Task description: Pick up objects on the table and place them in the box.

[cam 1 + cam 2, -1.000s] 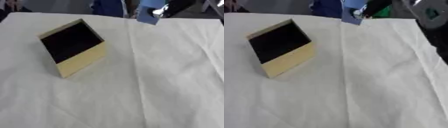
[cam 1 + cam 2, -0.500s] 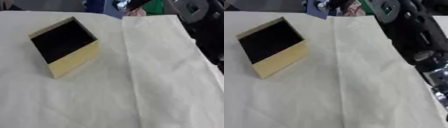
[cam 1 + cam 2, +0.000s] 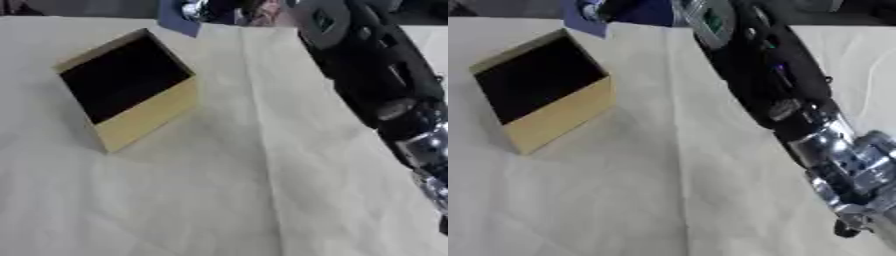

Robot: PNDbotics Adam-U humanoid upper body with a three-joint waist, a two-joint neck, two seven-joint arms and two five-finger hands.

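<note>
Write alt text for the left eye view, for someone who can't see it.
The robot's black right arm stretches from the right edge to the table's far edge, where its hand holds a flat blue object just beyond an open tan cardboard box with a dark inside. The box sits on a cream cloth-covered table. No left hand shows.

Right arm (image 3: 772, 95) beside box (image 3: 544, 90) (dark inside)

A cream cloth (image 3: 219, 200) covers the table and fills nearly the whole frame, lying mostly flat, with one long crease running from the upper middle down toward the lower middle. Soft, even light falls on it. Along the top edge runs a narrow dark strip of room, too blurred to make out.
</note>
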